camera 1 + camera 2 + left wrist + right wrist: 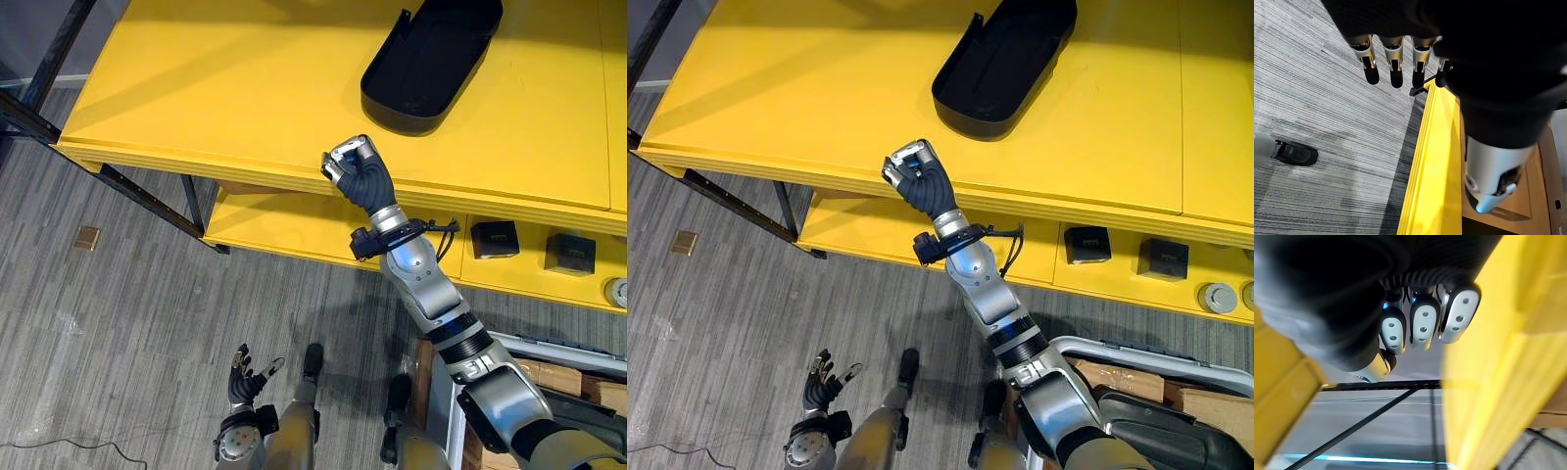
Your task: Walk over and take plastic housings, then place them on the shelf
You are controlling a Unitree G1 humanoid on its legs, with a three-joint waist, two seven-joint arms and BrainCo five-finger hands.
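Observation:
A long black plastic housing (pixel 431 59) lies on the yellow shelf top (pixel 245 88), towards its back right. My right hand (pixel 358 171) is raised at the top's front edge, below and left of the housing and apart from it. Its fingers (pixel 1422 325) are curled into a fist with nothing in them. My left hand (pixel 247 380) hangs low over the grey floor, well short of the shelf, its fingers (pixel 1396 63) straight and empty.
The lower yellow shelf (pixel 284 225) carries two small black boxes (pixel 495 238) (pixel 570 253) and a round grey part (pixel 617 292). Black frame struts (pixel 147 201) run down at the left. A cart with cardboard boxes (pixel 568 377) stands at lower right.

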